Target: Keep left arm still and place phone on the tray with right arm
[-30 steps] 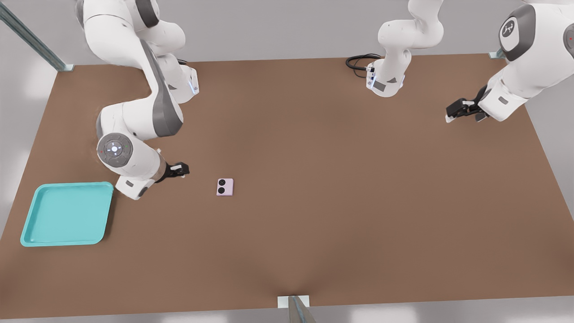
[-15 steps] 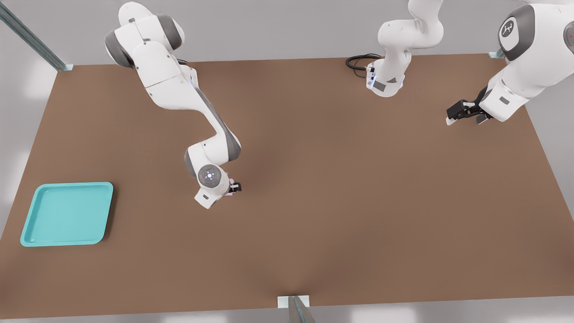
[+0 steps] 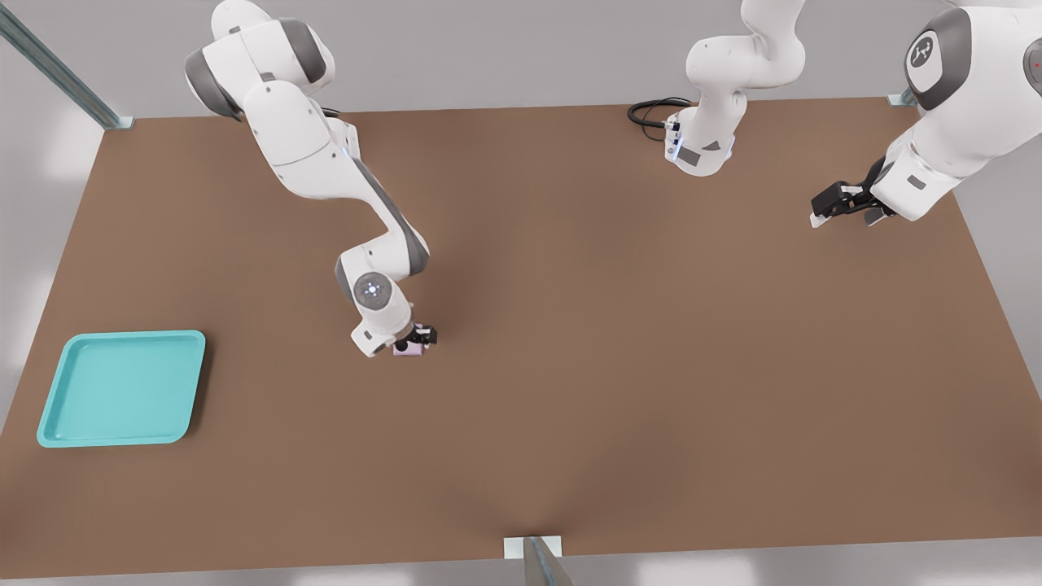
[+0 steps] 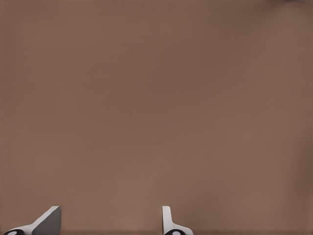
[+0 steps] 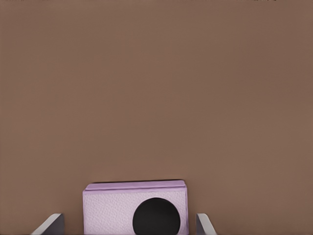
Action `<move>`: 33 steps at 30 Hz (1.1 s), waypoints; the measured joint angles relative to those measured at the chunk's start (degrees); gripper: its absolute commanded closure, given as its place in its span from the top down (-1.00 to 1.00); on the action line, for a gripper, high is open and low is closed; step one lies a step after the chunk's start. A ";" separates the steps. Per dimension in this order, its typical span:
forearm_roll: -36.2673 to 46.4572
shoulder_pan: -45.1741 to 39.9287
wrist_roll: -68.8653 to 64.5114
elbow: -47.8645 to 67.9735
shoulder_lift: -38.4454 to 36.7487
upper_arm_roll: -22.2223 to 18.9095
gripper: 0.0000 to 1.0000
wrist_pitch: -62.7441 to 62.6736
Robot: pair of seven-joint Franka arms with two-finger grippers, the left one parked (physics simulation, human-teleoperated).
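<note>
Your pincer (image 3: 413,340) straddles the phone (image 5: 135,208) on the table (image 3: 619,342), fingers (image 5: 50,224) spread, far right of the tray (image 3: 49,423).

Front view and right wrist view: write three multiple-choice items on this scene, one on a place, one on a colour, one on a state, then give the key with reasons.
1. Where is the gripper?
A. Over the tray
B. Down at the phone, mid-table
C. At the table's far edge

2. What colour is the tray?
A. Turquoise
B. Red
C. Black

3. How do the fingers stand around the phone?
A. Shut with nothing between them
B. Spread, one on each side with gaps
C. Pointing away from it

Key: 1 B, the front view shows the gripper at the pink slab, well to the right of the tray. 2 A, its rim and floor are turquoise. 3 B, the right wrist view shows table between each finger and the phone.
</note>
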 measured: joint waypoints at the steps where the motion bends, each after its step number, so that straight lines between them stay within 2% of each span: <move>1: 0.00 -0.03 0.36 -0.16 0.18 0.00 1.00 0.82; 8: -0.14 -0.13 2.04 -0.84 1.08 0.00 0.92 4.21; 11: -0.76 -0.12 2.44 -1.49 1.01 0.00 0.74 4.82; 16: -1.53 -0.06 2.81 -2.24 0.73 0.00 0.58 5.23; 18: -1.61 -0.06 2.74 -2.37 0.52 0.01 0.44 5.28; 24: -1.67 -0.21 2.34 -2.03 -3.00 -0.03 0.44 3.71; 29: -1.64 -8.69 -0.33 -2.10 -10.55 -0.06 0.44 -2.28; 33: -1.56 -21.75 -6.04 -1.44 -11.81 -0.07 0.44 -5.67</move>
